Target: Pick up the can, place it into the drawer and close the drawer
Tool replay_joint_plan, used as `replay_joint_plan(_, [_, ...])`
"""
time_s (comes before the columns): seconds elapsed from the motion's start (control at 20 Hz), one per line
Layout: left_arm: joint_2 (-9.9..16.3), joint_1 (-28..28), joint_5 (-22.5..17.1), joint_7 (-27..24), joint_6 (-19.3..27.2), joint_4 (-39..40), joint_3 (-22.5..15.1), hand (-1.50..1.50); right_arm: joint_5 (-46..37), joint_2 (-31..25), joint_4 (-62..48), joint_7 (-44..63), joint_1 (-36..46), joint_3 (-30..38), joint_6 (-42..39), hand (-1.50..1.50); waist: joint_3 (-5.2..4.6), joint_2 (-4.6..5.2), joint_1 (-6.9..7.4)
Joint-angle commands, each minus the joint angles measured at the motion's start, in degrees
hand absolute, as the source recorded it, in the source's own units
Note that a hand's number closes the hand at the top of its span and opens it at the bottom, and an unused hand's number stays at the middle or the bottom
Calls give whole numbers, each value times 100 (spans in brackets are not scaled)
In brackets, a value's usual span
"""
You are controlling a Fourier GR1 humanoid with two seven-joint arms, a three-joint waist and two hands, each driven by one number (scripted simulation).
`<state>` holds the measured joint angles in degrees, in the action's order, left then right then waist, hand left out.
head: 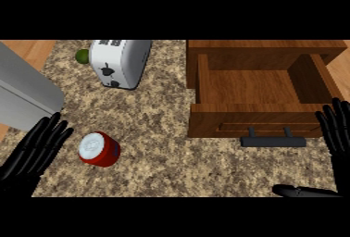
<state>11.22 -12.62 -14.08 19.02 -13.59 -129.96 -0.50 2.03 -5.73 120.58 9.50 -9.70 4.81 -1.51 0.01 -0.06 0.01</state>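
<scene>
1. The red can [100, 149] lay on the bench [171, 162], ungrasped.
2. The drawer [263, 88] stood open, nothing visible inside.
3. Left robot hand [34, 152] beside the can and right robot hand [336, 132] were both released.

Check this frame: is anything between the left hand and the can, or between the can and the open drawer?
Nothing visible blocks either. The left hand, fingers straight, sits just left of the red can with bare counter between. From the can to the open wooden drawer, only counter shows; the toaster stands farther back, off that line.
</scene>
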Motion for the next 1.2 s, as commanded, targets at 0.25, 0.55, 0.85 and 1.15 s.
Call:
replay_joint_plan(0.25, [7,558,-255,241,-113,642,664,-150,136,-35,-163,-130,15,269,-280,-150,-1,5,-8])
replay_joint_plan(0.55, [-388,559,537,-554,-188,1450,263,-150,681,-230,-269,-505,-351,786,-781,-150,-1,6,-26])
replay_joint_plan(0.85, [-541,808,790,-741,-179,1931,216,-150,188,65,-219,-452,-362,539,-611,-150,-1,5,-16])
replay_joint_plan(1.15, [-526,214,828,-1083,-370,1821,334,-150,357,124,-309,-995,-816,796,-908,-150,-1,-1,-8])
